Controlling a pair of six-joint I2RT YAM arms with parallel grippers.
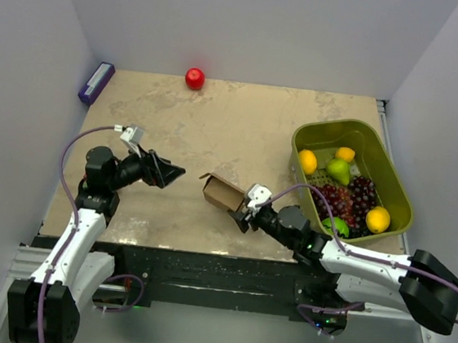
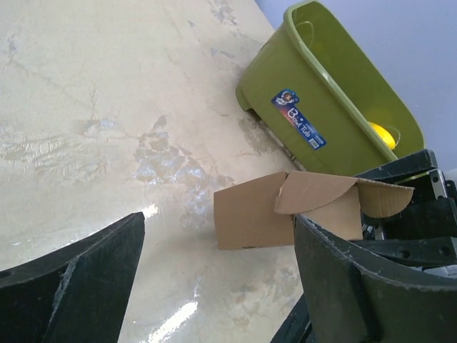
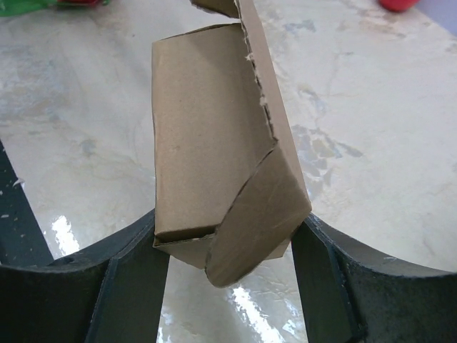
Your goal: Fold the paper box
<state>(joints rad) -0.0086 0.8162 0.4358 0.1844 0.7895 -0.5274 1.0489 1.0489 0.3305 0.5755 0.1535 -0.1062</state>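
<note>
The paper box [image 1: 221, 191] is a small brown cardboard box, partly folded, with loose flaps at its ends. My right gripper [image 1: 241, 210] is shut on it, one finger on each side, holding it well above the table near the front middle. In the right wrist view the box [image 3: 207, 143] fills the gap between the fingers of the gripper [image 3: 228, 229], and a rounded flap hangs at its near end. My left gripper [image 1: 171, 172] is open and empty, left of the box and pointing at it. The left wrist view shows the box [image 2: 257, 214] beyond the open gripper [image 2: 218, 225].
A green basket [image 1: 364, 132] with lemons, limes and grapes stands at the right, also in the left wrist view [image 2: 321, 93]. A red ball [image 1: 194, 78] lies at the back middle. A purple box [image 1: 96, 82] lies at the back left by the wall.
</note>
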